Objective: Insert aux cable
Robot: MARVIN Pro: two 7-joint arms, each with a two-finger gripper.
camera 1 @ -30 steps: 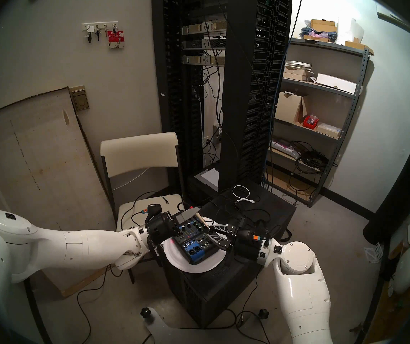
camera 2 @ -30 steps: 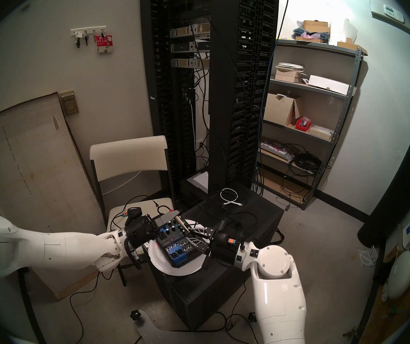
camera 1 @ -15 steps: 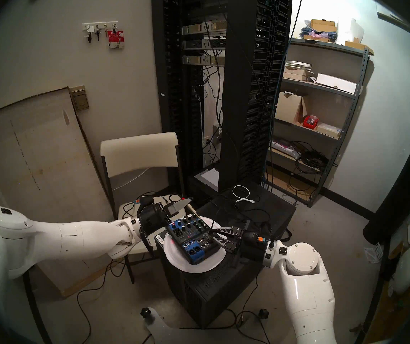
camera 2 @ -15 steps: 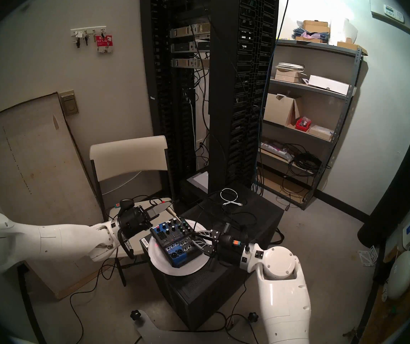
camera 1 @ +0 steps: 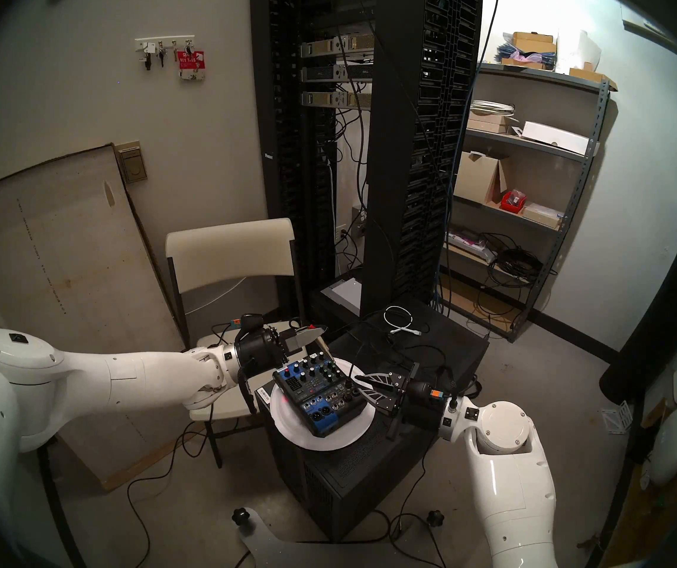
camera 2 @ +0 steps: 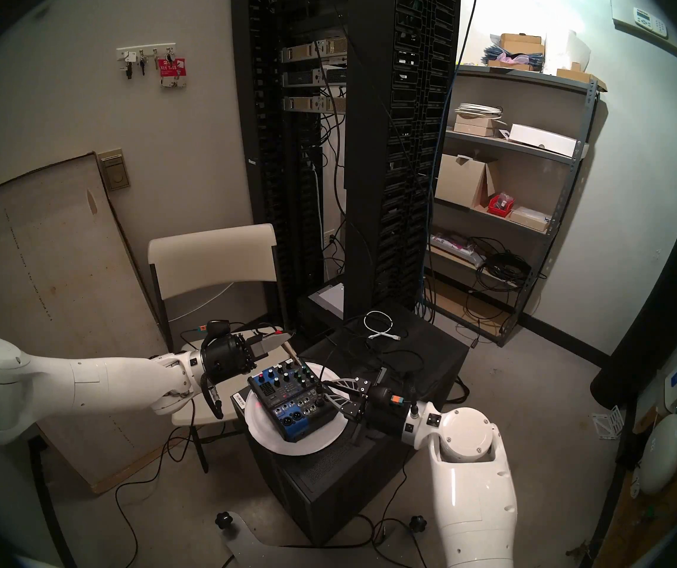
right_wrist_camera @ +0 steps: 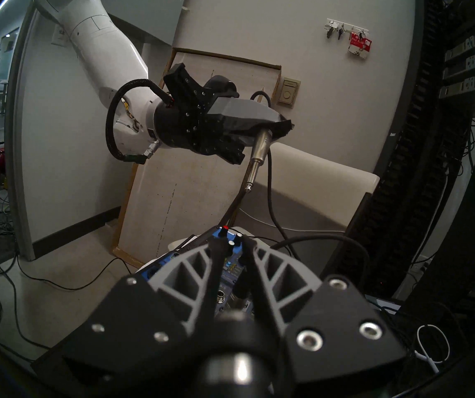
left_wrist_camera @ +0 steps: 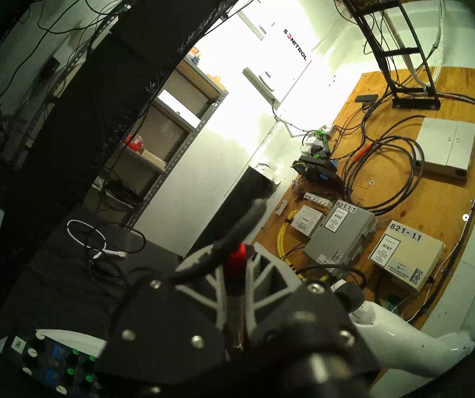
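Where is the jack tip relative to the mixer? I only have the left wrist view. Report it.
Observer: The aux cable ends in a silver tip that hangs in the air, slanting down above the mixer near its far edge. It is in no socket.
Operator: Confirm the grip.
Observer: The left gripper is shut on the plug body, and the tip sticks out below the fingers.
Operator: Report the mixer's right side.
Observer: Another black plug already stands in a socket there, by the right gripper.
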